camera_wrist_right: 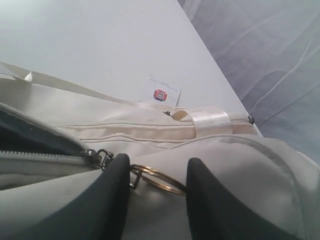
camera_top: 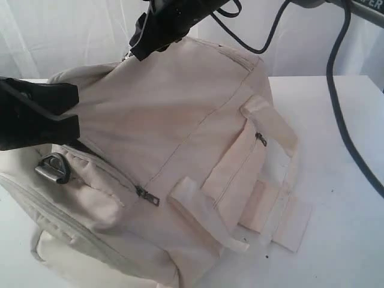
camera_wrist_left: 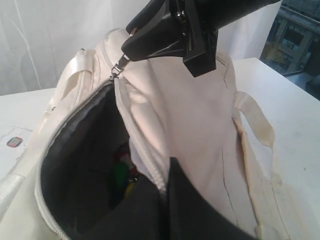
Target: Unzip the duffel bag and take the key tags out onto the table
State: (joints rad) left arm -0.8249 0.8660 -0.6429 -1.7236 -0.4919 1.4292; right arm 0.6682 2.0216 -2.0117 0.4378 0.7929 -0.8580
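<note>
The cream duffel bag (camera_top: 180,120) lies on the white table (camera_top: 342,198). Its main zip is partly undone, showing dark grey lining (camera_wrist_left: 85,150). The key tags (camera_wrist_left: 122,170), red, green and yellow, lie deep inside the opening. My left gripper (camera_top: 77,115) is shut on the bag's fabric edge beside the zip (camera_wrist_left: 150,165) and holds that side up. My right gripper (camera_top: 137,53) reaches across over the bag's top. Its fingers clamp the metal zipper-pull ring (camera_wrist_right: 159,179) at the slider (camera_wrist_right: 97,157).
A metal D-ring (camera_top: 53,168) and a side-pocket zip pull (camera_top: 147,197) face the front. Webbing handles (camera_top: 270,126) drape to the right. A small printed label (camera_wrist_right: 160,93) lies on the table behind the bag. Black cables (camera_top: 336,90) hang at right.
</note>
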